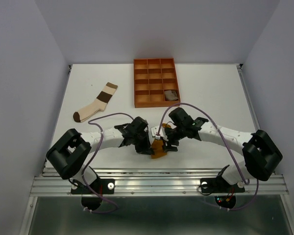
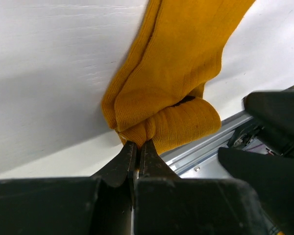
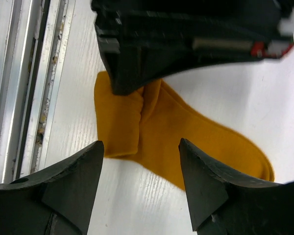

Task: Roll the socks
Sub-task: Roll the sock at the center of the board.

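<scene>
1. Sock position: the mustard sock (image 3: 196, 132) lies at the near edge of the table (image 3: 137, 205), just beside the rail (image 3: 24, 73), with one end folded over.
2. My left fingers (image 2: 125, 159) are pinched tight on that folded end.
3. My right fingers (image 3: 73, 181) hang wide above the sock, holding nothing.
4. The pinch looks thin; a tug could slip it and let the fold spring flat.
5. This close to the rail, a push could carry fabric over the edge.

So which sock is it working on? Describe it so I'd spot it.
At the white table's near edge, where the two robot arms meet, lies the mustard sock. It is plain orange-yellow with one end folded over, unlike the brown-and-cream sock lying flat at far left.
</scene>
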### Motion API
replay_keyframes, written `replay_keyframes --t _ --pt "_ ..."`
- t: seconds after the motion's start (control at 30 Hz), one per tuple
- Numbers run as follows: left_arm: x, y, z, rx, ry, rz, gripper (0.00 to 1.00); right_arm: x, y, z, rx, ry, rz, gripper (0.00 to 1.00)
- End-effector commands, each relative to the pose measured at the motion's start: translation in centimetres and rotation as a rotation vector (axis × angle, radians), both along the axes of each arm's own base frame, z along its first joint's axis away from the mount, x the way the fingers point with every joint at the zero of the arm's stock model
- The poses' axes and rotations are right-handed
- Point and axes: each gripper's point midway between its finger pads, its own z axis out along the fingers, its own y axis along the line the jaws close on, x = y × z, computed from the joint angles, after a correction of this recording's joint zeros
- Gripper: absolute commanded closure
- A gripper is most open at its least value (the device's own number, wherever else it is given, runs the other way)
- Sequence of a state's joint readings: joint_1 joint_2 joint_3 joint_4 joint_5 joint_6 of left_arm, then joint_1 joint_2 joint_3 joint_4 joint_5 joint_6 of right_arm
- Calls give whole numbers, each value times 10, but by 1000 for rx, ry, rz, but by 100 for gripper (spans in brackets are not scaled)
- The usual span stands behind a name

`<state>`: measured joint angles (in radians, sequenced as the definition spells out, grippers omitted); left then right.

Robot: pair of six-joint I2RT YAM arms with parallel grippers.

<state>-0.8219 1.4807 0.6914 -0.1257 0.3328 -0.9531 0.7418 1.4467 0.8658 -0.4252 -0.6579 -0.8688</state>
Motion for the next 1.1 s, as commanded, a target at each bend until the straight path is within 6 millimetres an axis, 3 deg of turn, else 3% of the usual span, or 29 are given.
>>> replay_keyframes --t 0.0,0.27,0.4,0.7,0.83,0.93,1.07 --pt "-4 -5 4 7 50 -56 100 5 14 8 18 -167 63 32" --pt "-10 1 -3 30 182 -77 100 -15 11 -7 -67 -227 155 32" --pt "-16 9 -13 28 253 -54 100 -14 8 -6 -76 -238 145 36" --pt "-8 6 -8 32 241 -50 100 -22 11 -1 -60 -247 176 38" --pt "-5 6 -8 45 228 -53 100 -39 15 2 -50 -223 233 39" --pt "-2 4 -5 38 217 -56 100 -52 12 -4 -58 -173 261 42" --pt "-1 3 -3 34 214 -61 100 -51 12 -12 -69 -163 242 42"
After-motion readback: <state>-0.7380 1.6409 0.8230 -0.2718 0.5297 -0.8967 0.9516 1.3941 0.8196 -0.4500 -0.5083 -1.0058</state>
